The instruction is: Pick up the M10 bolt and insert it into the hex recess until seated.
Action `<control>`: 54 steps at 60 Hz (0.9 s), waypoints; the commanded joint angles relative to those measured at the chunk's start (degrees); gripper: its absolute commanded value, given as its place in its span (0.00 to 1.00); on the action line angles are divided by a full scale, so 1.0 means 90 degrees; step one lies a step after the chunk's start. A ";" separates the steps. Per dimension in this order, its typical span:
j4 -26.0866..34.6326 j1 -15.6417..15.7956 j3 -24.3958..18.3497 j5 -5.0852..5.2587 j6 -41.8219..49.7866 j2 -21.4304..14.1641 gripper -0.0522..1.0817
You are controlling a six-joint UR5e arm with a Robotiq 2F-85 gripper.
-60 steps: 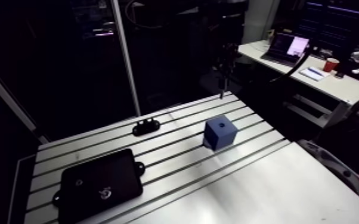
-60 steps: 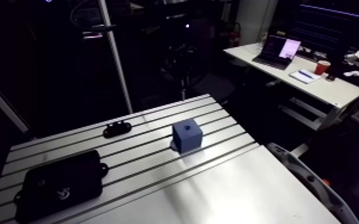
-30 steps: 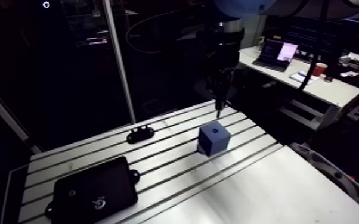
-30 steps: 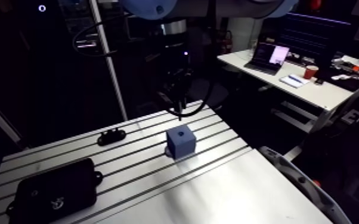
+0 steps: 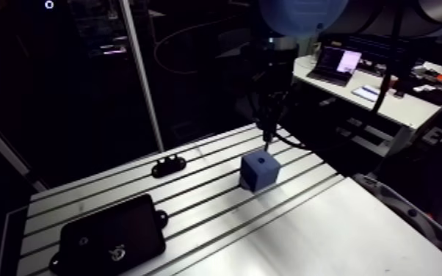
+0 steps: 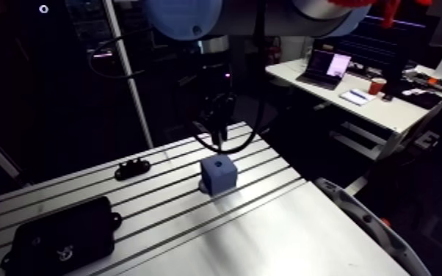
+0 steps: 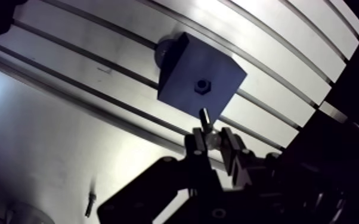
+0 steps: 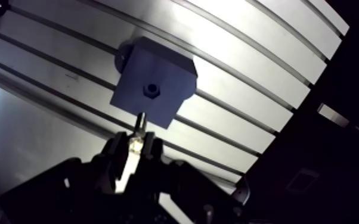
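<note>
A blue cube block (image 7: pixel 185 71) stands on the slotted table, with a hex recess (image 7: pixel 202 85) in its upper face. My gripper (image 7: pixel 213 140) is shut on the M10 bolt (image 7: pixel 204 115), whose dark shank sticks out ahead of the fingertips (image 7: pixel 197 142) toward the block. The bolt's tip hangs just short of the recess, a little to one side of it and not touching. In the arm view the gripper (image 5: pixel 269 132) hovers right above the block (image 5: pixel 259 169).
A black flat tray (image 5: pixel 110 236) lies at the table's near left corner. A small black fixture (image 5: pixel 168 166) sits farther back on the slots. One loose small screw (image 7: pixel 89 204) rests on the smooth plate beside the gripper. The table edge (image 5: pixel 341 172) runs close on the block's right.
The camera has shifted with the arm. The gripper with the bolt has come down, closing most of the gap to the top of the blue block.
</note>
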 commanded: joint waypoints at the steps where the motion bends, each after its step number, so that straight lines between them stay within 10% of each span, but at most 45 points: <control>1: -0.0062 -0.0002 0.0023 -0.0001 -0.0022 0.0040 0.97; 54: -0.0101 0.0008 -0.0024 -0.0001 0.0006 0.0342 0.97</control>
